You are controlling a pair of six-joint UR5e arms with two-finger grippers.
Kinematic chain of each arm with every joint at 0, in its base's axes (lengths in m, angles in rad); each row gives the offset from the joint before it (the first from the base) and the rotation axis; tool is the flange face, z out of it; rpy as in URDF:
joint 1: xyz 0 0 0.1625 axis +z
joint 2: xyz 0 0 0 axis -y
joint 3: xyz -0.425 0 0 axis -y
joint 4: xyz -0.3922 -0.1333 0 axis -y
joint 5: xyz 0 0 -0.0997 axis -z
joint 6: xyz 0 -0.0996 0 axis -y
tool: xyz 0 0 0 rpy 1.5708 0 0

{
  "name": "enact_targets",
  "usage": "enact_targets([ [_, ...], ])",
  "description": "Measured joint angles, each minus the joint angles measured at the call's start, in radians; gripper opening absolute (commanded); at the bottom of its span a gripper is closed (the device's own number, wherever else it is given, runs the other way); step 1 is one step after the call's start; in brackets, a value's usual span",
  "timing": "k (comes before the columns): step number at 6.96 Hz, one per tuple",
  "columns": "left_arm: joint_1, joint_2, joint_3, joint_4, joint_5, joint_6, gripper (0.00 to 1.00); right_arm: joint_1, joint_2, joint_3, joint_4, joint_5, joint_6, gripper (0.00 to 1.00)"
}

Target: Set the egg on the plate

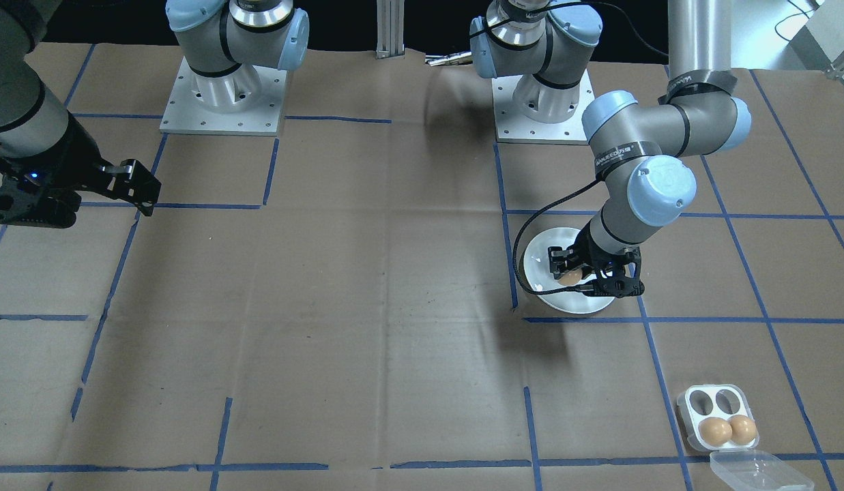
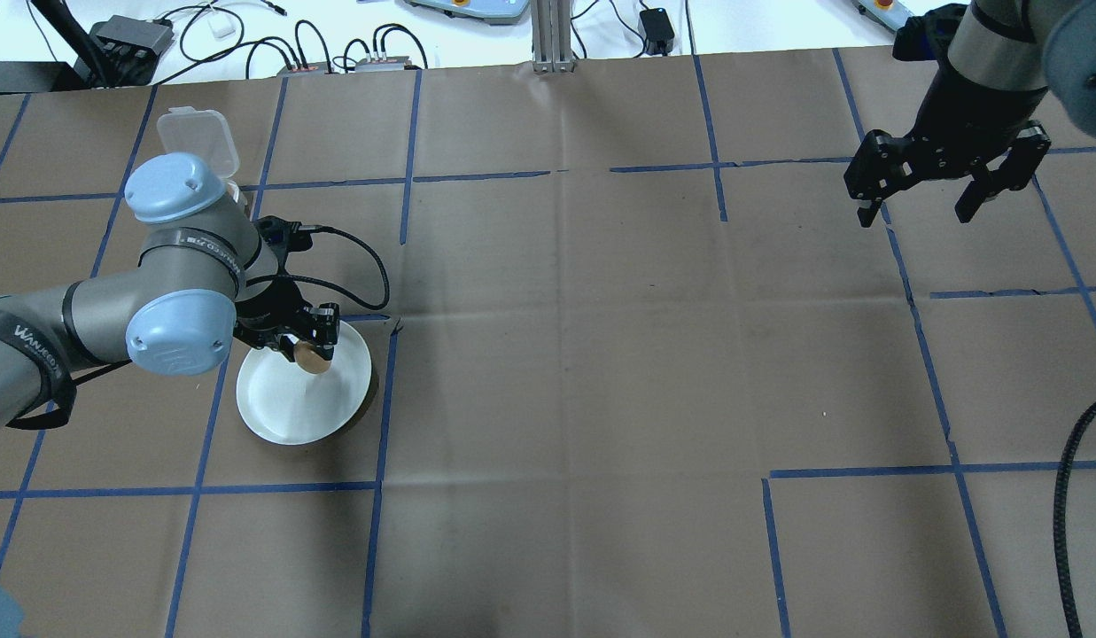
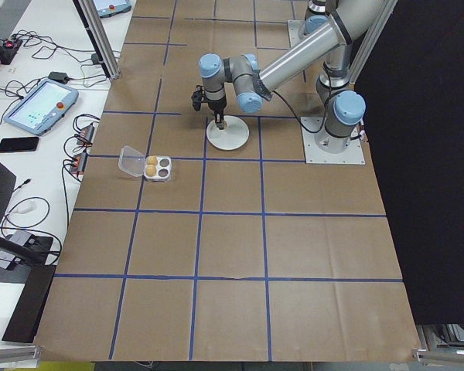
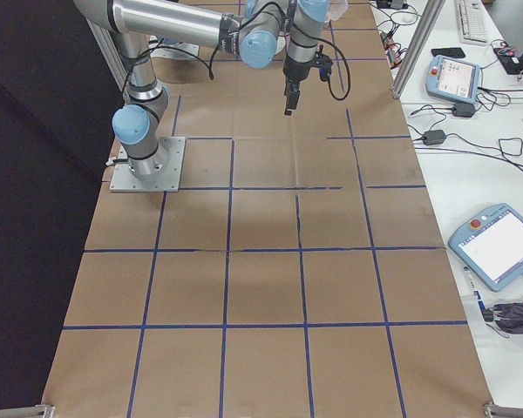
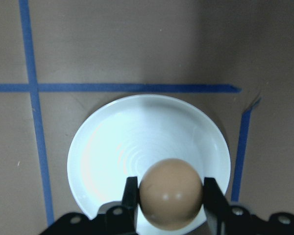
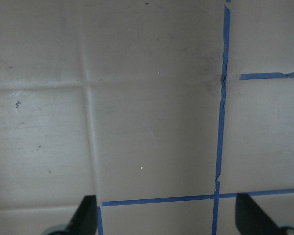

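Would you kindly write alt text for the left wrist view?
A brown egg is gripped between the two fingers of the left gripper, above the near part of a round white plate. The plate sits on brown paper marked with blue tape lines.

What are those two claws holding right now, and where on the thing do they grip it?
The left gripper holds a smooth brown egg by its two opposite sides, above the round glossy white plate. The right gripper is open and holds nothing.

a brown paper-covered table (image 2: 601, 354) was marked into squares by blue tape lines (image 2: 379, 399). white side benches (image 3: 31, 116) carried black cables (image 3: 54, 54), and a black curtain (image 3: 441, 154) hung beside it.
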Motion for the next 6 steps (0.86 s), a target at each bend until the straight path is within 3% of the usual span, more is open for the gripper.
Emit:
enact_targets([
  [1, 0.0, -0.002, -0.005, 0.005, 0.001, 0.0, 0.99, 0.0, 0.0, 0.0, 0.0, 0.0, 0.0, 1.0],
  [3, 0.0, 0.012, 0.003, 0.004, 0.001, 0.0, 0.99, 0.0, 0.0, 0.0, 0.0, 0.0, 0.0, 1.0],
  [6, 0.014, 0.141, 0.028, -0.034, 0.002, 0.0, 0.99, 0.0, 0.0, 0.0, 0.0, -0.001, 0.0, 1.0],
])
